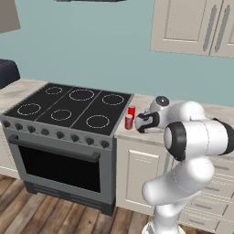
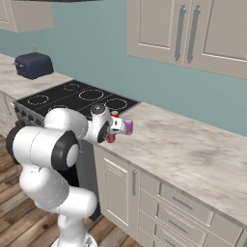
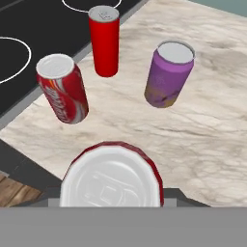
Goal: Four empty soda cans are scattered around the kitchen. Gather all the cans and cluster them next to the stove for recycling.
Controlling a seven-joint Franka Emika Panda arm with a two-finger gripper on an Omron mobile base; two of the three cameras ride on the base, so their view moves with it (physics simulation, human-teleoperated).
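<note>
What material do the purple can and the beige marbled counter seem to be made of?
Purple can with pale top: probably thin metal, painted body, flat silvery lid with a raised rim; this is a render, so uncertain. Beige marbled counter: looks like polished stone or a laminate copy, judging by the brown veins on its smooth surface.

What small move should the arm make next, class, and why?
Probably lower the red can held in the tool onto the bare counter and release it. Two red cans and the purple can already stand upright beside the stove.
</note>
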